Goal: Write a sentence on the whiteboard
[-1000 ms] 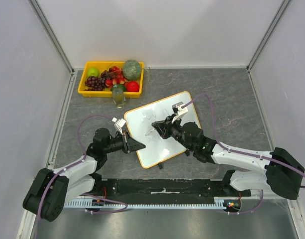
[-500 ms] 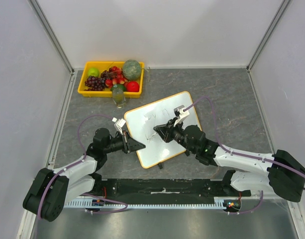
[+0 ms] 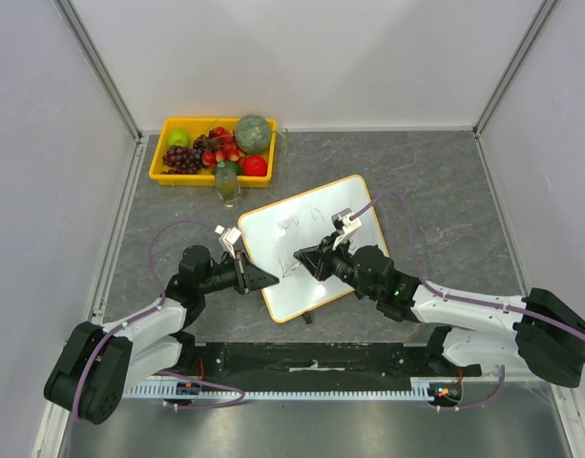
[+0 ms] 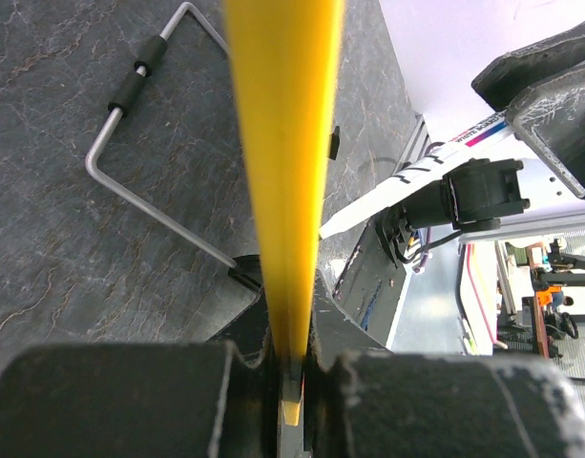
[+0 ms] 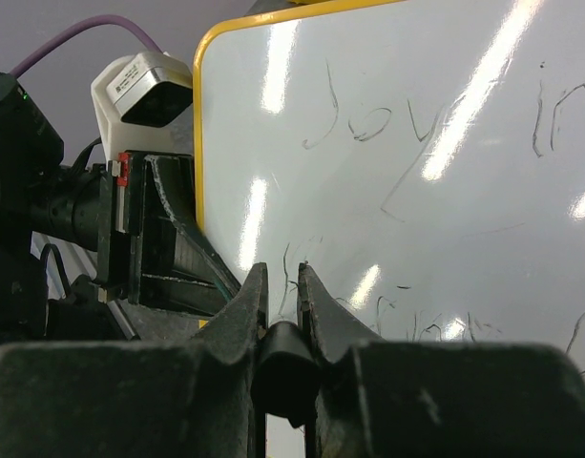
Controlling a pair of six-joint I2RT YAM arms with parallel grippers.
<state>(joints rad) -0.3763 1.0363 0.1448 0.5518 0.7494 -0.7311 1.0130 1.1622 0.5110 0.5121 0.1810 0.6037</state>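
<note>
Left gripper [image 3: 271, 280], clamped on whiteboard [image 3: 273, 239] edge, blocks just ahead of right gripper [image 3: 299, 256]; fruit tray [image 3: 158, 175], jar [image 3: 228, 186] farther ahead-right; tabletop [image 3: 445, 191] to its right open.

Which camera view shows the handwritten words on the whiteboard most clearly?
The right wrist view: the sentence appears up close, its top line legible as "Joy in". The top view shows only faint, tiny marks on the whiteboard. The left wrist view sees just the board's yellow edge, no writing.
</note>
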